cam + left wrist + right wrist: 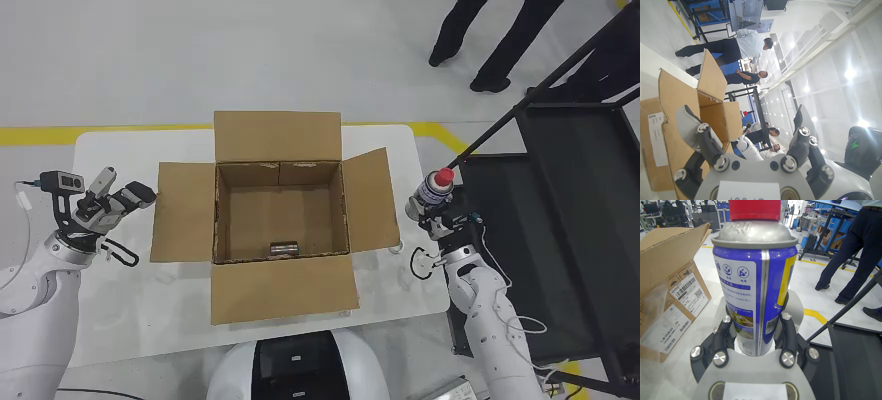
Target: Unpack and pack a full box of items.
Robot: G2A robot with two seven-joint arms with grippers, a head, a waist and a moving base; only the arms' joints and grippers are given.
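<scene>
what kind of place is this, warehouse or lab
Likely a robotics lab or industrial workshop: yellow floor tape lines, blue metal storage racks, and an open brown cardboard box on a white work table.

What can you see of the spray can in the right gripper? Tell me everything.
The spray can looks metal: blue body, yellow panel, white printed label, a seam with brownish specks, silver domed shoulder, red cap. It is upright, clamped low on its body by the right gripper, beside the open cardboard box, near the table edge. Its base is hidden.
</scene>
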